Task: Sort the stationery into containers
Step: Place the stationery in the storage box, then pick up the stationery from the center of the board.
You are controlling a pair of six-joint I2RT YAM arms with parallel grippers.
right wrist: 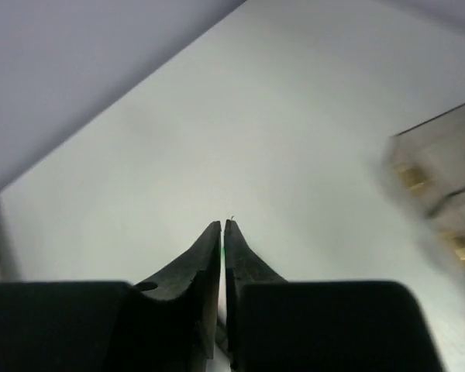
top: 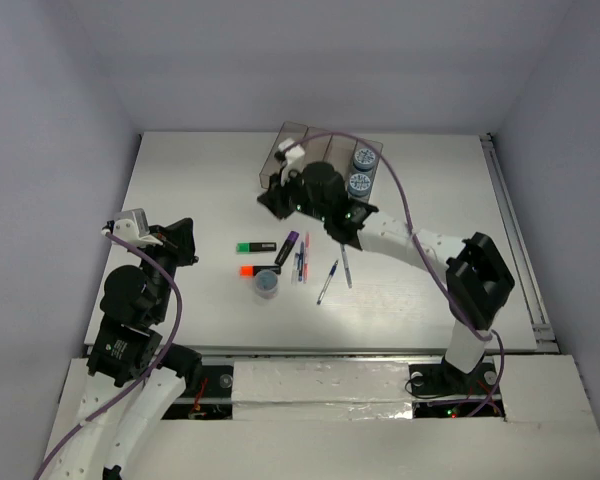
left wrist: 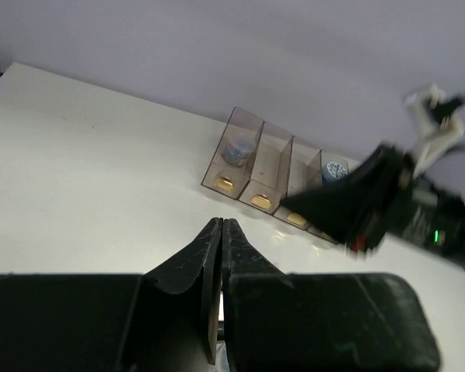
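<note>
The containers (top: 298,135) are a row of smoky translucent bins at the back centre, partly covered by my right arm. Two blue-grey tape rolls (top: 362,171) lie in the right bin. On the table lie a green highlighter (top: 255,246), an orange highlighter (top: 249,270), a purple highlighter (top: 287,247), another tape roll (top: 267,283), and thin blue and pink pens (top: 302,258). My right gripper (top: 270,200) is shut, beside the bins' left end. My left gripper (top: 185,240) is shut and empty at the left. The left wrist view shows the bins (left wrist: 275,159) with a roll (left wrist: 238,149).
Two more blue pens (top: 336,275) lie right of the pile. The right arm (left wrist: 372,201) blocks the bins' right end in the left wrist view. In the right wrist view (right wrist: 222,225) the bins (right wrist: 438,182) are blurred at the right edge. Walls enclose the table.
</note>
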